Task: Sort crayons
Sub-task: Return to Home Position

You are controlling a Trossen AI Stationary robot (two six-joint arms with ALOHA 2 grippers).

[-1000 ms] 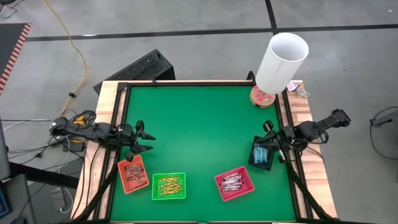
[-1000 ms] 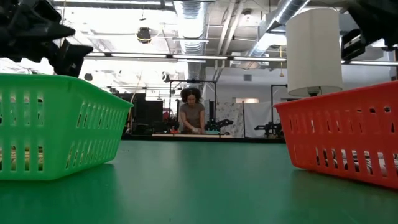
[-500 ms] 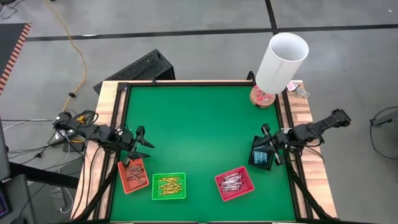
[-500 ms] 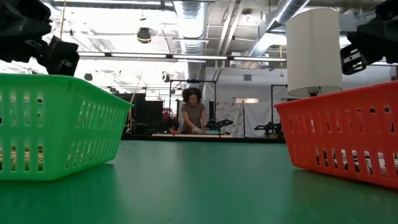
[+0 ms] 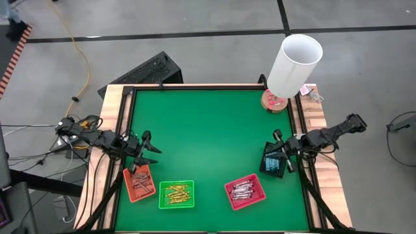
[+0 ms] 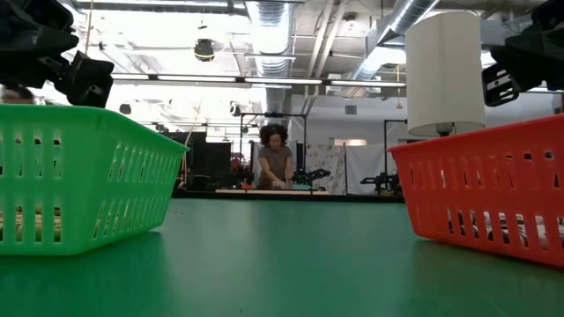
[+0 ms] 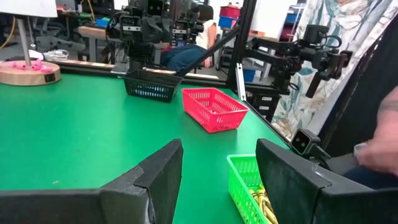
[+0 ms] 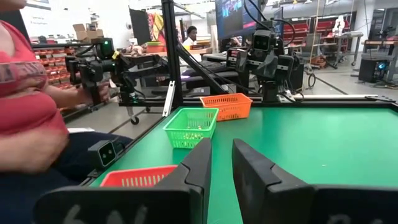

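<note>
Green tray (image 5: 176, 182) holds gold crayons (image 5: 175, 193); sorting looks done, so left gripper (image 7: 219, 144), spread, hangs left of it, right gripper (image 8: 222, 142), barely parted, well right; next, both simply park.

The setting is a robotics laboratory in an industrial hall. Indicators:
- Exposed ceiling ducts (image 6: 264, 18) run overhead.
- The concrete floor (image 5: 208, 58) is marked with black tape (image 5: 162, 36).
- A further articulated arm (image 7: 317, 53) stands on a frame beside the green table (image 5: 214, 123).
- A person (image 6: 273, 163) works at a distant workbench.
- Shelving (image 8: 50, 62) holds red parts bins.
</note>
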